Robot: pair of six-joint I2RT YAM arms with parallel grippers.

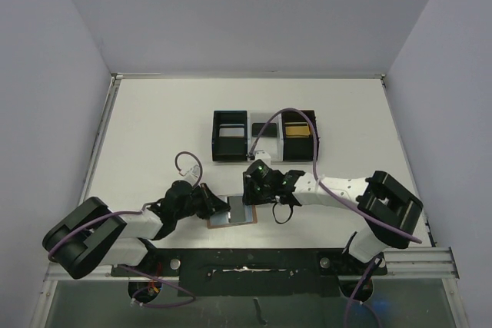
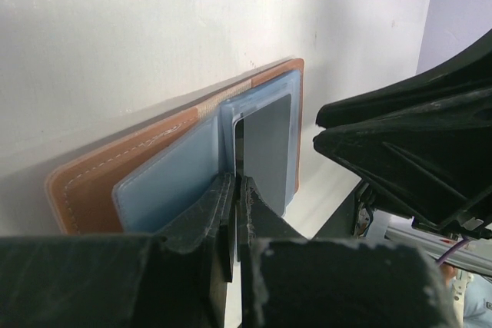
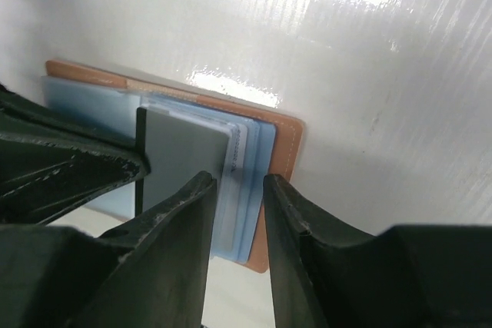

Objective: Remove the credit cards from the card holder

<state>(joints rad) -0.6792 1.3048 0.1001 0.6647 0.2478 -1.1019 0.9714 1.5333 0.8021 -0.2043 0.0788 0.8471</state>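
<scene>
Three credit cards [image 3: 184, 155], one card holder [image 3: 286, 142], one tray [image 1: 217, 137].

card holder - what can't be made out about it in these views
Top view: card holder pockets, too small to read there.
Left wrist: what, if anything, the left hand pinches; its fingers hide it.
Right wrist: silver-grey card's lower edge, behind the right hand.
</scene>
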